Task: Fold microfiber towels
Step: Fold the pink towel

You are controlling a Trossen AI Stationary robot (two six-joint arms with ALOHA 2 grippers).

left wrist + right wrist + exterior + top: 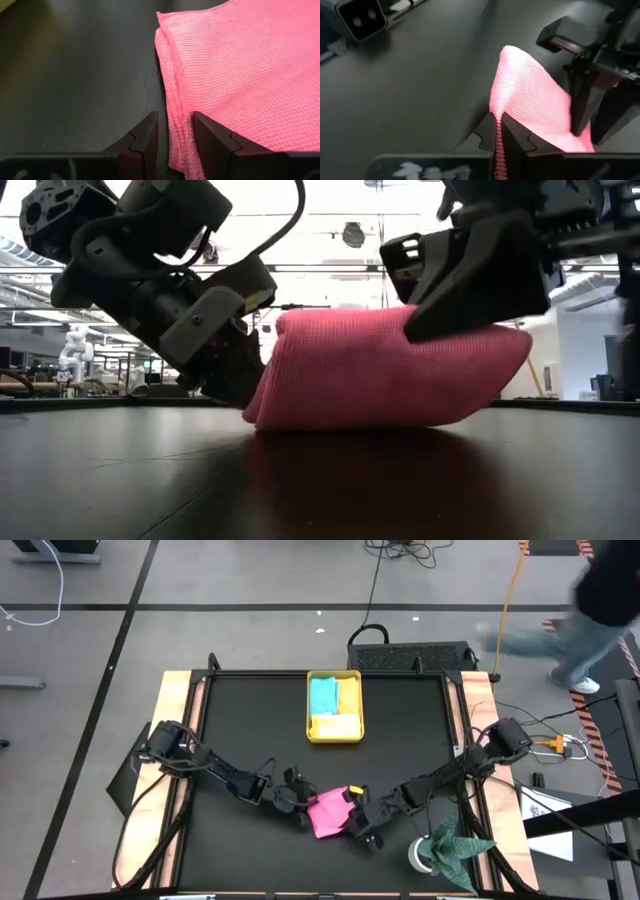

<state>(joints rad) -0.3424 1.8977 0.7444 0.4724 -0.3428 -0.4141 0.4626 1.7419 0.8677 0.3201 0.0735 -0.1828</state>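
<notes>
The pink microfiber towel, folded into several layers, sits near the table's front edge between my two grippers. My left gripper is at its left side, low over the table, open around its edge. My right gripper is shut on its right side, higher up. In the low view the towel stands as a thick bundle with its underside on the table. A light blue towel and a yellow towel lie in the yellow tray at the far middle. My left gripper has the towel's left edge between its two open fingers, several layers stacked. The fingers slant down from the table's left. That end of the towel rests on the table. My right gripper pinches the towel's stitched hem between its two fingers, coming slanting down from the table's right. The held edge is raised above the table, and the cloth rises to a peak beyond the fingers.
A green plant in a white pot stands at the near right corner. Wooden rails border the black table top. A person walks on the floor beyond the far right.
</notes>
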